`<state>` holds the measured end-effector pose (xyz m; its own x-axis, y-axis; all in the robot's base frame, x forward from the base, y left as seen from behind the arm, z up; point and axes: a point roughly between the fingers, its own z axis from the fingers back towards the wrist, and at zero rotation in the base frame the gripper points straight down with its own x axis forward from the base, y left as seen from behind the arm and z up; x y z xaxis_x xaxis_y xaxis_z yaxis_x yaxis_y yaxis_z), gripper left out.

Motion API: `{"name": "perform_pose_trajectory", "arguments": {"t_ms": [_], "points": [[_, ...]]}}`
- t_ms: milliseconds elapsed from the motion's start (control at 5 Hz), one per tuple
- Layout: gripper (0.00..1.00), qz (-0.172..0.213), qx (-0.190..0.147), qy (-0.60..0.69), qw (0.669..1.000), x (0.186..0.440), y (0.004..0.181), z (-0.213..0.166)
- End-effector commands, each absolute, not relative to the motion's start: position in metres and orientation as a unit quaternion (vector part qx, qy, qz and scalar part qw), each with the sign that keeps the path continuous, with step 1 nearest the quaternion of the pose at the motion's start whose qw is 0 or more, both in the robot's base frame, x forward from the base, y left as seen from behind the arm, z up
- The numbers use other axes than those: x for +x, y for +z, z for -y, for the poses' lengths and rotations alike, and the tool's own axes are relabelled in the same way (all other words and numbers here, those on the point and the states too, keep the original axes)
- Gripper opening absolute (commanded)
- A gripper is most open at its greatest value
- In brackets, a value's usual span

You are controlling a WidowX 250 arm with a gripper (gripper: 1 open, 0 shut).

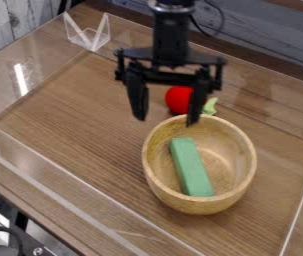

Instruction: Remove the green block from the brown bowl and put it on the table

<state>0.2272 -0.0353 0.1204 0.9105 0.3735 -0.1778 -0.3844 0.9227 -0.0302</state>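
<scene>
The green block (189,166) lies flat inside the brown bowl (158,171), running from the bowl's back toward its front. The bowl stands on the wood-grain table (74,110), right of centre. My gripper (167,105) hangs open just above the bowl's far rim, fingers spread wide. One finger (138,101) sits outside the rim, the other over the bowl's back edge. Nothing is between the fingers.
A red toy fruit with a green stem (183,98) sits behind the bowl, partly hidden by my gripper. Clear acrylic walls (20,70) enclose the tabletop. A small clear bracket (87,32) stands at the back left.
</scene>
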Motion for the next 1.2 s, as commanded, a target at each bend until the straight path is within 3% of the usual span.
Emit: {"name": "perform_pose_trajectory", "arguments": {"t_ms": [0, 200, 400, 600, 800, 1000], "points": [[1.0, -0.065, -0.045, 0.2, 0.977, 0.218, 0.119, 0.056], [1.0, -0.059, -0.055, 0.213, 0.974, 0.221, 0.107, 0.061], [0.0, -0.056, -0.06, 0.233, 0.969, 0.225, 0.098, 0.059], [1.0, -0.055, -0.066, 0.252, 0.964, 0.227, 0.091, 0.055], [1.0, -0.056, -0.07, 0.265, 0.96, 0.229, 0.087, 0.052], [1.0, -0.058, -0.072, 0.257, 0.962, 0.228, 0.071, 0.059]]}}
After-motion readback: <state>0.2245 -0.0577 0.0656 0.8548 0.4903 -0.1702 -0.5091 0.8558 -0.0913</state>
